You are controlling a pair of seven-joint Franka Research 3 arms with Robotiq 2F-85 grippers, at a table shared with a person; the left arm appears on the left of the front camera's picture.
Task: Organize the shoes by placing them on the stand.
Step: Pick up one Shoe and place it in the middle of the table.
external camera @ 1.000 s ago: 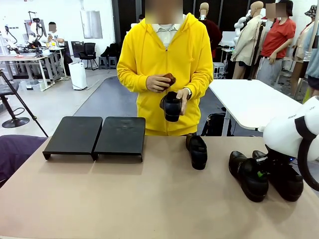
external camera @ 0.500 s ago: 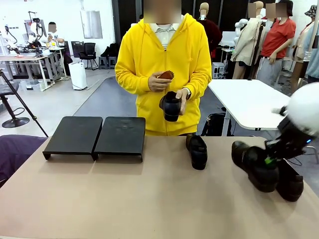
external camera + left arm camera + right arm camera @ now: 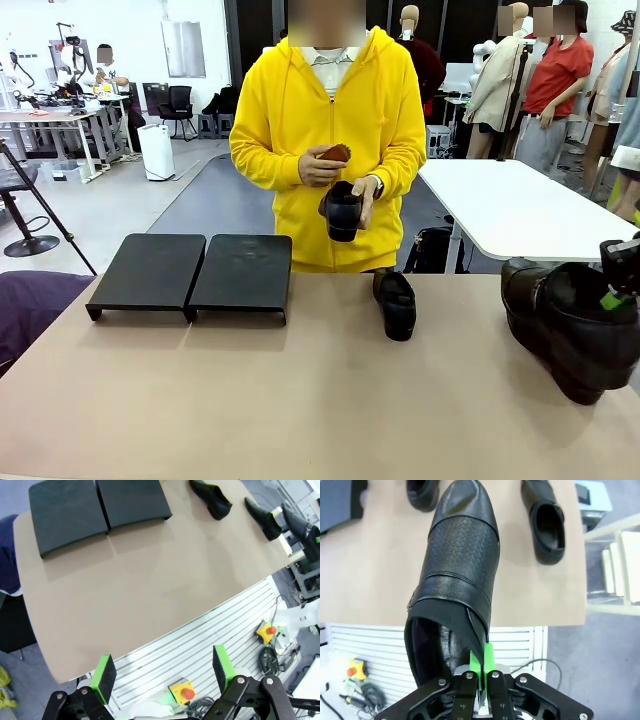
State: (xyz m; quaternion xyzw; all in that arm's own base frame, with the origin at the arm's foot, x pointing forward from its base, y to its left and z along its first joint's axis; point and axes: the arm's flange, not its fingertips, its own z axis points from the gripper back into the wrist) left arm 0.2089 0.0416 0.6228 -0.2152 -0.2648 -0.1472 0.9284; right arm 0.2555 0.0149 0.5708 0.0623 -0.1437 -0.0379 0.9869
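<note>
My right gripper (image 3: 481, 667) is shut on the collar of a black shiny shoe (image 3: 457, 580) and holds it toe-forward above the table. In the front view this shoe (image 3: 560, 320) hangs at the right edge, with the right gripper (image 3: 612, 298) at its opening. A second shoe (image 3: 545, 520) lies on the table just beyond it. A third shoe (image 3: 396, 303) lies mid-table in front of the person. The person holds another shoe (image 3: 343, 212) in one hand. The black two-panel stand (image 3: 190, 272) sits at the far left. My left gripper (image 3: 162, 672) is open, high above the table's near edge.
The person in a yellow hoodie stands at the far side and holds a brown brush (image 3: 336, 153) in the other hand. A white table (image 3: 510, 205) stands behind on the right. Bare table (image 3: 250, 400) lies between the stand and me. A purple cloth (image 3: 30, 300) shows at the left edge.
My right gripper has lifted its shoe off the table and carried it up and to the right, closer to the camera. The person's hands shifted only slightly.
</note>
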